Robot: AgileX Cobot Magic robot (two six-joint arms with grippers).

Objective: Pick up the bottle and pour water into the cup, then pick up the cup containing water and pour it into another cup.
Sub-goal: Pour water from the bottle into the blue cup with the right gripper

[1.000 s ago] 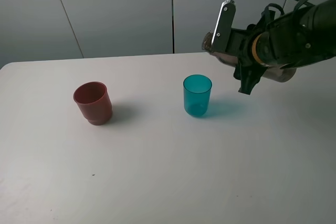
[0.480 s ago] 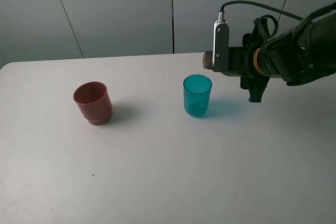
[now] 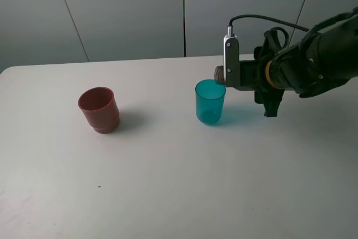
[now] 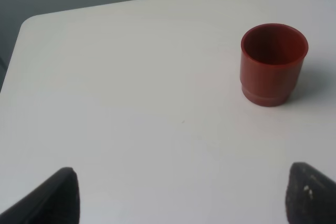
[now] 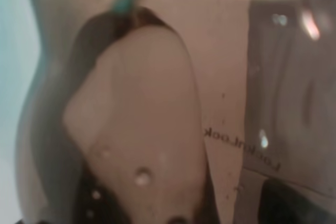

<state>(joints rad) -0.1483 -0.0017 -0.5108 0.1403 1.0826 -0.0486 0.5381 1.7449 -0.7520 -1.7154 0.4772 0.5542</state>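
Hanging wide and empty, the left claw (image 4: 184, 203) has the red cup (image 4: 273, 64) ahead of it, well apart. The teal cup (image 3: 210, 102) stands just past the right claw (image 3: 263, 78), which grips the bottle (image 5: 220, 103) tipped flat, mouth at the cup's near rim. Water may run down outside onto the worktop (image 3: 168, 183); any drop in height could knock the cup over.

The table (image 3: 168, 194) is white. The red cup (image 3: 99, 109) is dull brownish red. The blue cup (image 3: 210, 101) is see-through blue-green. The bottle (image 5: 220, 77) is smoky brown. The arm (image 3: 321, 57) is black with an orange ring.
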